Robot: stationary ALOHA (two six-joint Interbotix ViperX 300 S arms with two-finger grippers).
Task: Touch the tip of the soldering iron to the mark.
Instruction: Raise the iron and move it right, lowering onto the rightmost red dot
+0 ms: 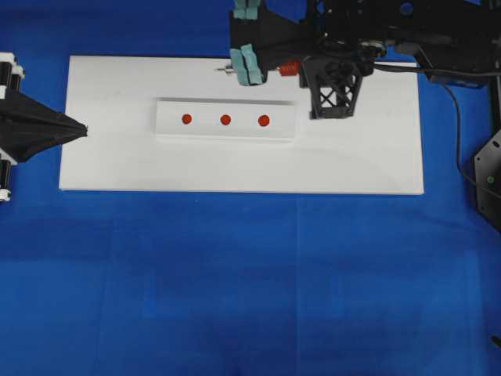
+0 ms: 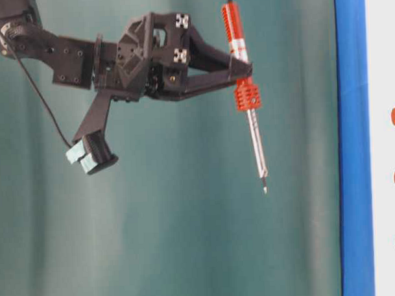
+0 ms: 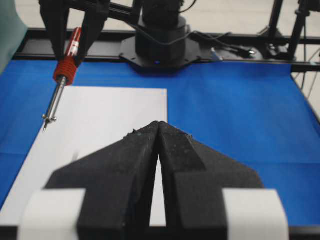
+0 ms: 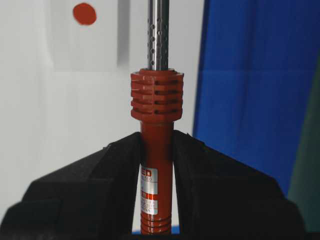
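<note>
At left, the left gripper (image 1: 84, 129) rests at the white board's (image 1: 117, 168) edge, its black fingers pressed together on nothing. A raised white strip (image 1: 168, 129) at the board's centre bears three red marks (image 1: 225, 120) in a row. At upper right, the right gripper (image 4: 156, 150) clamps the red handle of the iron (image 2: 246, 94), holding it in the air over the board's far edge, clear of the surface; its silver shaft ends in a thin tip (image 2: 264, 189) short of the marks. The black cord (image 1: 458, 117) trails off to the right
</note>
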